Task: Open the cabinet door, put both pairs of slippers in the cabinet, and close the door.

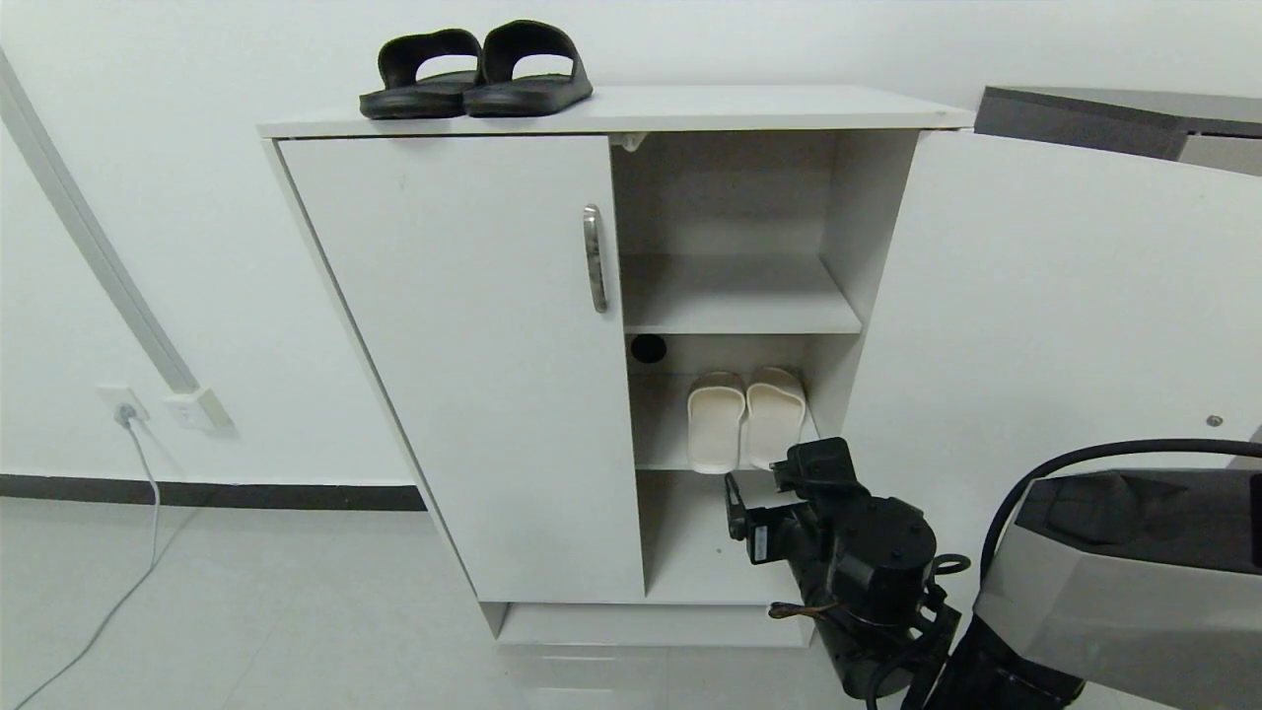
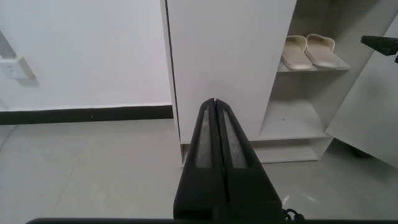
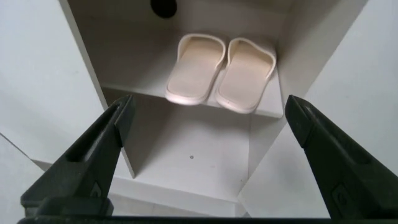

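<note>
Hovering near the shelved cream slippers [image 3: 221, 71], right end effector [image 3: 208, 102] gapes.

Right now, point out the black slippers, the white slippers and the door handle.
black slippers [image 1: 527, 99], head view, side of one sole
white slippers [image 3: 194, 68], right wrist view, insole of one slipper
door handle [image 1: 594, 258], head view, middle of the bar

The cabinet [image 1: 463, 375] looks like white painted wood, smooth and dull. Its door handle [image 1: 595, 258] is shiny metal. The black slippers [image 1: 478, 74], at 11 o'clock on top, look like dull rubber. The cream slippers [image 1: 746, 419] inside look soft, smooth and not shiny. The floor [image 1: 246, 602], at 7 o'clock, is glossy tile. The fingers [image 3: 93, 155] of the right gripper [image 3: 209, 106] look like dull black plastic.
</note>
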